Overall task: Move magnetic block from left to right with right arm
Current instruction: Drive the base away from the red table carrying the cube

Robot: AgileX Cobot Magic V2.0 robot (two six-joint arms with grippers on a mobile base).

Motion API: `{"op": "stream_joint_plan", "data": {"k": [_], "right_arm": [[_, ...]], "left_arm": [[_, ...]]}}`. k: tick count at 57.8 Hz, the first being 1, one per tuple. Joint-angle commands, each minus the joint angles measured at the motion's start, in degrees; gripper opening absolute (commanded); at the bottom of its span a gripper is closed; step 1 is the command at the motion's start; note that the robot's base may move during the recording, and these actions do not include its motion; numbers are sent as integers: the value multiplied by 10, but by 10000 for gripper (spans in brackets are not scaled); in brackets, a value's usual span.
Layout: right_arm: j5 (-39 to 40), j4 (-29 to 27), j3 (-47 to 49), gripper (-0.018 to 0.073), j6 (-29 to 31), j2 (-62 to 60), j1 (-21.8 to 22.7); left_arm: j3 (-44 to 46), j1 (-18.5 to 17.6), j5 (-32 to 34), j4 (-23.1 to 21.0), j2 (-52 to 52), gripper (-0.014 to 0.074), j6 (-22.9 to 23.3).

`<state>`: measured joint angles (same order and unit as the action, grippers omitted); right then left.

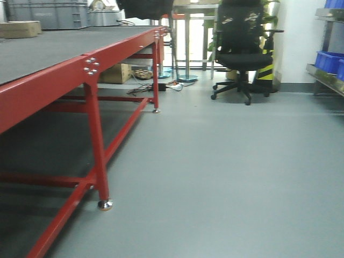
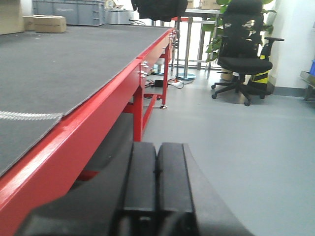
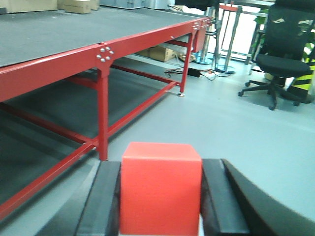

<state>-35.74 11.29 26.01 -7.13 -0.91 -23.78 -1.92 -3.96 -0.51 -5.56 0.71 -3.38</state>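
We see the red block [image 3: 160, 189] clamped in the right gripper [image 3: 160, 206], whose black fingers [image 3: 101, 201] press flat on its left and right faces; it hangs over the grey floor [image 3: 197, 118], to the right of the table [image 3: 44, 34] rather than above it. We judge the block to be stiff, light and sturdy, with a matte skin that should not slip. Those two parallel side faces are the right place to hold it, low and centred so it cannot twist. Being magnetic, it may pull toward the steel frame if it passes close. Going from the left, the table carries a dark mat, with a cardboard box [image 1: 19, 28] and grey crates [image 1: 48, 13] at its far end, well apart from the block. The left gripper [image 2: 157, 182] sits near the table's red edge with its fingers pressed together on nothing. Farther right, cables [image 1: 156, 86] lie on the floor under the far end of the table, then an office chair [image 1: 241, 48] stands at the far side and blue bins [image 1: 328, 60] sit on a shelf at the right. We think the table's near edge is the only thing close enough to get in the way.
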Motion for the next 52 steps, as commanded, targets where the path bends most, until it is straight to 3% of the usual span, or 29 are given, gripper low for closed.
{"op": "stream_joint_plan", "data": {"k": [1,52], "right_arm": [[52,11,14,194,5,2,3],[52,11,14,194,5,2,3]], "left_arm": [[-5,0,51,-3,8,-126,4],[-5,6,51,-3,8,-126,4]]}}
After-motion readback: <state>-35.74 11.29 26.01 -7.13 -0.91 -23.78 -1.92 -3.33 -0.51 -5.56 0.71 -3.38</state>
